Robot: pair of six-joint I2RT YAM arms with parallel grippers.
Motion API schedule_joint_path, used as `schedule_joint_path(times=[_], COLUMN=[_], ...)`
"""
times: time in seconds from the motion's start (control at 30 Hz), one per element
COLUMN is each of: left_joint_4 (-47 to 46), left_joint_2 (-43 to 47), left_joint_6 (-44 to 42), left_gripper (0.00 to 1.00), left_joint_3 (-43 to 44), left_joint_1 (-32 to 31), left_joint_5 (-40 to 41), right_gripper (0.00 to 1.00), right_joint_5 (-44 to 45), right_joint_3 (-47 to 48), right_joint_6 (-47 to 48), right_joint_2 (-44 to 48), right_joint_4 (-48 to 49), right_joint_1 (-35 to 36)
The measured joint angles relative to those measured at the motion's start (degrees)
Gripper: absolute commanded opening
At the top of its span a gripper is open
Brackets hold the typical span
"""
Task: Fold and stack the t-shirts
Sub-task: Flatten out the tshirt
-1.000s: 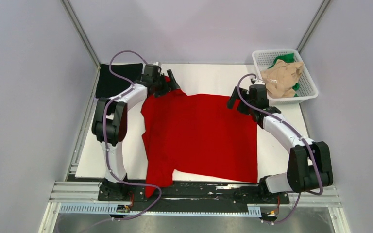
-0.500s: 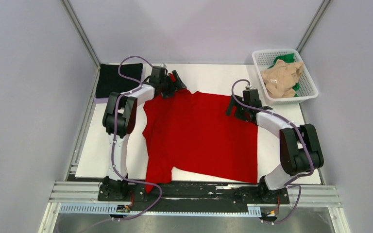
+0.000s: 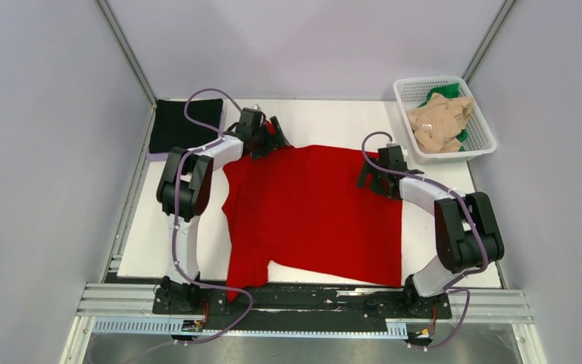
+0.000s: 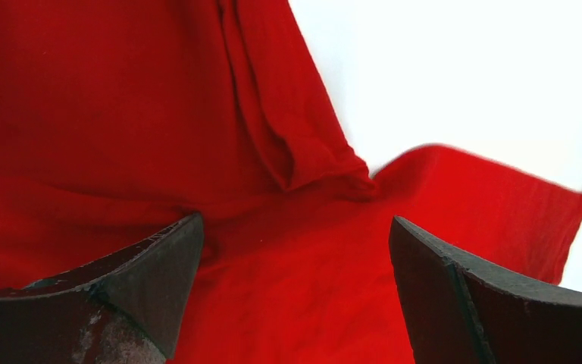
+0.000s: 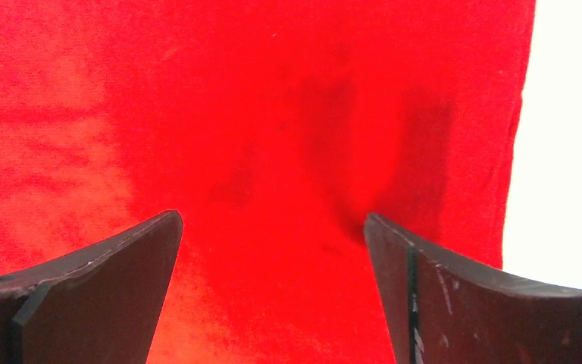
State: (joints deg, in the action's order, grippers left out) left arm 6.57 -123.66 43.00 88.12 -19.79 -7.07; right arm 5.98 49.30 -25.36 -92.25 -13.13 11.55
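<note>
Shows the bright red t-shirt [image 3: 314, 208] spread open across the middle of the white surface [image 3: 326, 117], its near-left part reaching past the surface's near edge onto the black base rail [image 3: 311, 292]. Places the left gripper [image 4: 294, 227] at the shirt's far-left corner, fingers [image 4: 159, 258] wide apart with nothing clamped between them; beneath, only red cloth, a creased fold and a patch of bare surface. Places the right gripper [image 5: 273, 220] over the shirt's far-right corner, fingers [image 5: 121, 258] likewise spread and empty, with flat red cloth below and the shirt's edge just to the right. Leaves unclear, in both wrist views, whether the fingertips touch the cloth. Sets the black t-shirt [image 3: 184, 125], folded into a neat rectangle, at the surface's far-left corner, apart from the red one. Finds the beige t-shirt [image 3: 439, 121] crumpled in the white lattice basket [image 3: 455, 155] at the far-right corner, lying on top of the green t-shirt [image 3: 443, 92], of which only small bits peep out at the far side and the right.
</note>
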Motion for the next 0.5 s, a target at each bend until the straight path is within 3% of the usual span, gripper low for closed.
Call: schedule_joint_path(times=[0.37,0.5], left_joint_4=[0.68,3.89], left_joint_2=[20.46,25.77], left_joint_6=[-0.72,-0.24], left_gripper=[1.00,1.00], left_joint_3=[-27.02,-31.80], left_joint_1=[-2.45,-4.11], left_joint_5=[-0.68,-0.24], right_gripper=[1.00,1.00], right_joint_5=[-5.51,-5.97], right_joint_3=[-7.45,-9.53], right_joint_6=[-8.59,-9.49], right_joint_2=[10.67,15.37], right_joint_4=[-10.40,-16.11], right_joint_1=[-0.35,-0.35])
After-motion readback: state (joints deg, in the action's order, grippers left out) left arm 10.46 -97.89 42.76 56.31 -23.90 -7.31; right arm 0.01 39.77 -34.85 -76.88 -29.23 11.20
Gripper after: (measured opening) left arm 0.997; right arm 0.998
